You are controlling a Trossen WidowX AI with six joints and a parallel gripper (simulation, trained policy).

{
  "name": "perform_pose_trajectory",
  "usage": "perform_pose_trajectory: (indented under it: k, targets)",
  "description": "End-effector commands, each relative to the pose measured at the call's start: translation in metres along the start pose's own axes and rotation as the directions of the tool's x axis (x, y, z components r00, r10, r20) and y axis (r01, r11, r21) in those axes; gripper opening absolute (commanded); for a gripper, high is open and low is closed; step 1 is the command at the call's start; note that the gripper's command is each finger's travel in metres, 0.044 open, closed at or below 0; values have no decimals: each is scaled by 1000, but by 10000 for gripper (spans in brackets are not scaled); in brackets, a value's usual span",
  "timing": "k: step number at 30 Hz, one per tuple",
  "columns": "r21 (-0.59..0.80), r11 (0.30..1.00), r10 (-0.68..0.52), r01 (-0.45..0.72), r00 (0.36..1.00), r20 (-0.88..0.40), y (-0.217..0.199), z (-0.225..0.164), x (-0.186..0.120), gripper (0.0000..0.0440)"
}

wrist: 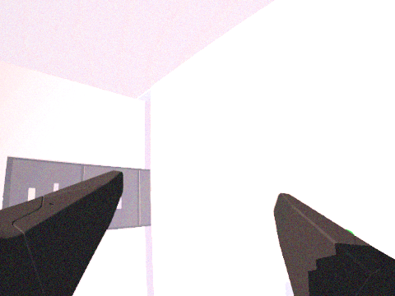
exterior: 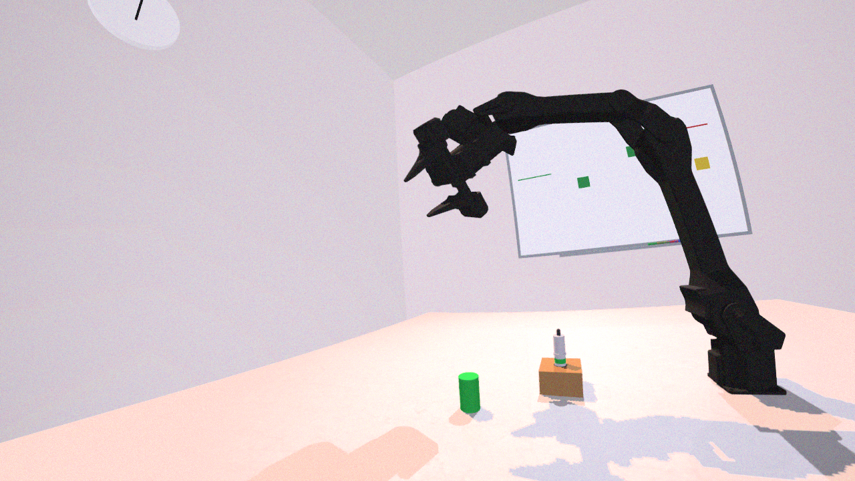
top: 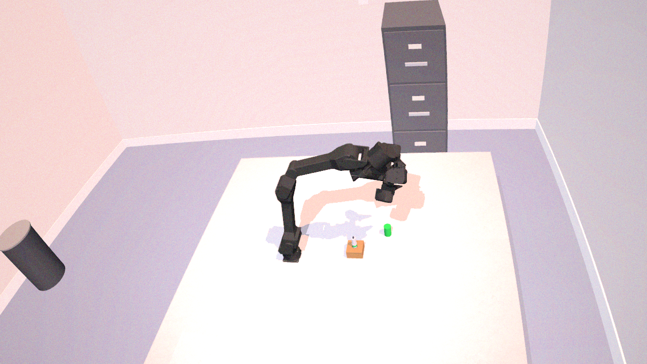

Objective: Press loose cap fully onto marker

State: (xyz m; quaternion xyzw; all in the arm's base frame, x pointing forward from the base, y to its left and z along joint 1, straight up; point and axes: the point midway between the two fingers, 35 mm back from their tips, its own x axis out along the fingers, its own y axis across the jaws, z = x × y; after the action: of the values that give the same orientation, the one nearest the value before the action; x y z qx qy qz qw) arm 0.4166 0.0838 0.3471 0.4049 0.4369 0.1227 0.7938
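Cap off the marker; gripper open and raised

Nearest in the exterior view, the green cap (top: 387, 230) (exterior: 469, 393) stands upright on the table (top: 339, 307) (exterior: 359, 383), apart from the holder block. Only a sliver of it shows past one finger in the wrist view.

Beyond it, the marker (top: 354, 242) (exterior: 558, 347) stands upright in the orange-brown holder block (top: 355, 254) (exterior: 560, 383), dark tip exposed.

The black arm (top: 316, 164) (exterior: 574, 108) arches overhead. Its gripper (top: 401, 176) (exterior: 417, 198) (wrist: 200, 191) is well above the table, fingers wide apart, nothing between them.

Farthest back, a whiteboard (exterior: 556, 215) hangs on the wall.
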Motion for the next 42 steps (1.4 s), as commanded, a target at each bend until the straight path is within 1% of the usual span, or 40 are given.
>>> perform_pose_trajectory:
  k: [1,10,20,30,42]
  targets:
    - [11,999,-42,43,998,-35,-10,-6,10,331]
    - [35,990,-129,133,986,-110,-29,-21,27,331]
    - [47,970,-227,239,956,-186,-51,-36,45,331]
    - [45,938,-323,344,912,-253,-73,-50,59,331]
    - [24,887,-431,462,845,-316,-97,-65,74,331]
